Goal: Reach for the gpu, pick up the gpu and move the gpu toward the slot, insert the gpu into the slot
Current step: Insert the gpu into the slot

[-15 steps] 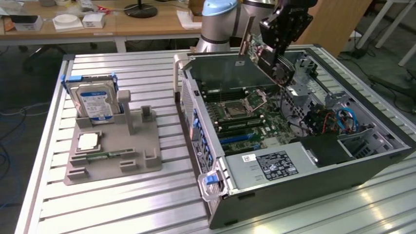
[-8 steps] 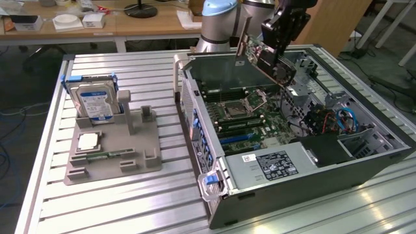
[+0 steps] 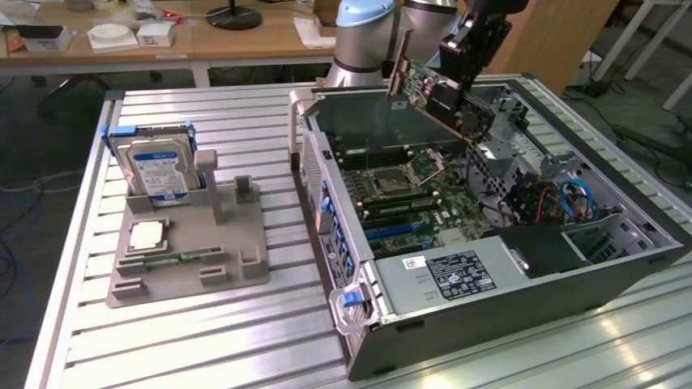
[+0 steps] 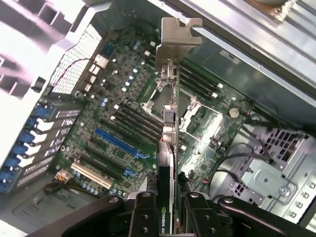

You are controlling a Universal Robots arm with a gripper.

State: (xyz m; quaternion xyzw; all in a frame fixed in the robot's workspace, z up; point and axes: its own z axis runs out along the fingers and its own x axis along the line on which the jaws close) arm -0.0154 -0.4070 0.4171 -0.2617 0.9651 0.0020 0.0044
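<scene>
My gripper (image 3: 463, 65) is shut on the gpu (image 3: 430, 96), a thin dark circuit card with a metal bracket. It hangs tilted in the air over the far end of the open computer case (image 3: 540, 296). In the wrist view the gpu (image 4: 168, 133) shows edge-on, running away from my gripper (image 4: 168, 205), with the dark fingers (image 4: 144, 212) clamped on both sides. Its silver bracket (image 4: 177, 37) is at the far end. Below it lies the motherboard (image 4: 123, 113) with the long blue slot (image 4: 120, 143), which the card is well above and not touching. That blue slot (image 3: 396, 230) also shows on the board inside the case.
On the exterior view's left a grey fixture (image 3: 190, 251) holds the silver hard drive (image 3: 158, 168) upright, a square chip (image 3: 146, 236) and a small green memory stick (image 3: 178, 259). The case walls, a drive cage (image 4: 269, 170) and loose cables (image 3: 562, 198) surround the board.
</scene>
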